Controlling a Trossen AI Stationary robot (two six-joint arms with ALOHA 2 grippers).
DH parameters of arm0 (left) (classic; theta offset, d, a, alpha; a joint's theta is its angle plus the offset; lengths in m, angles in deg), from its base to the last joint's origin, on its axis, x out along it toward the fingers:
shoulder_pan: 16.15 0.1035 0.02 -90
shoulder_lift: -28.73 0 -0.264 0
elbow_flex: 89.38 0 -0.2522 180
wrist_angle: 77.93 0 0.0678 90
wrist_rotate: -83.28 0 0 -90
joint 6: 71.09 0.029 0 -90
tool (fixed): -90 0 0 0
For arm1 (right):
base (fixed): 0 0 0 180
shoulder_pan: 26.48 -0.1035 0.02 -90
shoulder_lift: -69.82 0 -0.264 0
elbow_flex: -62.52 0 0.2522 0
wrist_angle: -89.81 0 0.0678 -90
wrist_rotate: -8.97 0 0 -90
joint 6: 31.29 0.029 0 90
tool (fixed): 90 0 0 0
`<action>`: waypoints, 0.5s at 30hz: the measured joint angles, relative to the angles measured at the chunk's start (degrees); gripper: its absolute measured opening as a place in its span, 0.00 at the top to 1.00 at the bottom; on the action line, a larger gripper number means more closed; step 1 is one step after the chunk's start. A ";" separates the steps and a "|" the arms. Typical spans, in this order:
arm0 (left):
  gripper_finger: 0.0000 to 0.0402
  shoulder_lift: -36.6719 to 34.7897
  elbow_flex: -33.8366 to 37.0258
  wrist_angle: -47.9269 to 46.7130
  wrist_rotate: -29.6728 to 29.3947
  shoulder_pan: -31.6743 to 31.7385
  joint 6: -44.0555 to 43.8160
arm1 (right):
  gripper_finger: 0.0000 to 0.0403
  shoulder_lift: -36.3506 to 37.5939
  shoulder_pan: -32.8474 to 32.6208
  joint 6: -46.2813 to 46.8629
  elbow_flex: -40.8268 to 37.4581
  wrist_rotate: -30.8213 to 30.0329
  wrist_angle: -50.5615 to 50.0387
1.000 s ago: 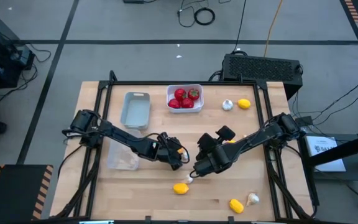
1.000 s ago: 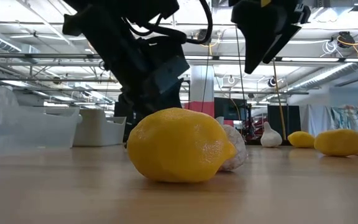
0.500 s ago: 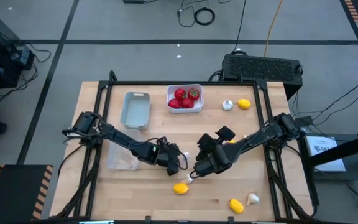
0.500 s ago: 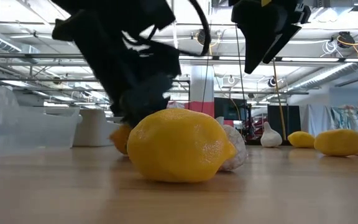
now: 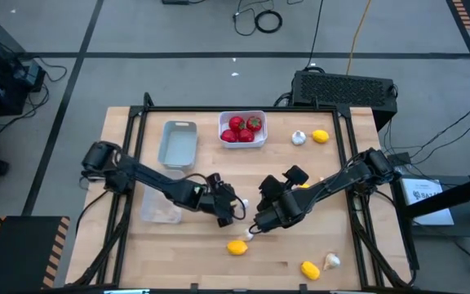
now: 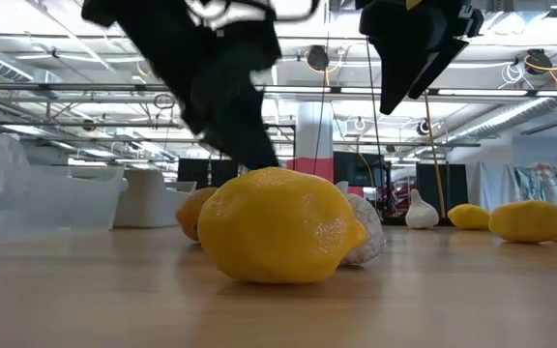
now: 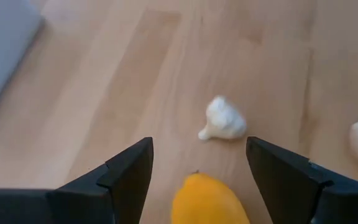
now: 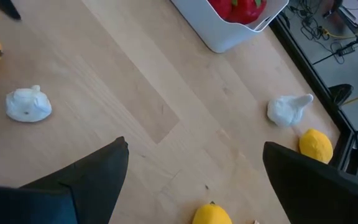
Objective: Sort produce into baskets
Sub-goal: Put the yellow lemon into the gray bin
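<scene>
My left gripper (image 7: 199, 143) is open above the table's middle (image 5: 225, 206), raised clear over an orange lemon (image 7: 210, 199) that lies on the table (image 6: 193, 211). A garlic bulb (image 7: 224, 119) lies just beyond the lemon. My right gripper (image 8: 194, 146) is open and empty, held high to the right of the left one (image 6: 395, 97). A yellow lemon (image 5: 237, 247) and a garlic bulb (image 5: 251, 233) lie near the front. The white basket (image 5: 243, 143) holds red fruits. The grey basket (image 5: 178, 143) and the clear basket (image 5: 161, 206) stand at the left.
A garlic bulb (image 5: 299, 137) and a lemon (image 5: 321, 136) lie at the far right. Another lemon (image 5: 308, 269) and garlic bulb (image 5: 331, 261) lie at the near right. A black box with a grille (image 5: 345, 88) stands behind the table's far edge.
My left gripper has dipped toward the table and then risen. The orange lemon, hidden one second ago, now lies on the table below it. My right gripper has kept still.
</scene>
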 joint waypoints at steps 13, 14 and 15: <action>0.34 -4.70 -0.02 -13.11 3.45 0.00 -11.70 | 0.11 0.00 0.00 0.02 0.00 0.02 0.26; 0.34 -4.34 -0.02 -13.07 3.87 0.00 -11.85 | 0.11 0.00 0.00 0.12 -0.02 0.02 0.41; 0.34 -4.23 -0.02 -13.41 4.09 0.00 -11.20 | 0.11 0.00 0.00 0.22 -0.02 0.02 0.58</action>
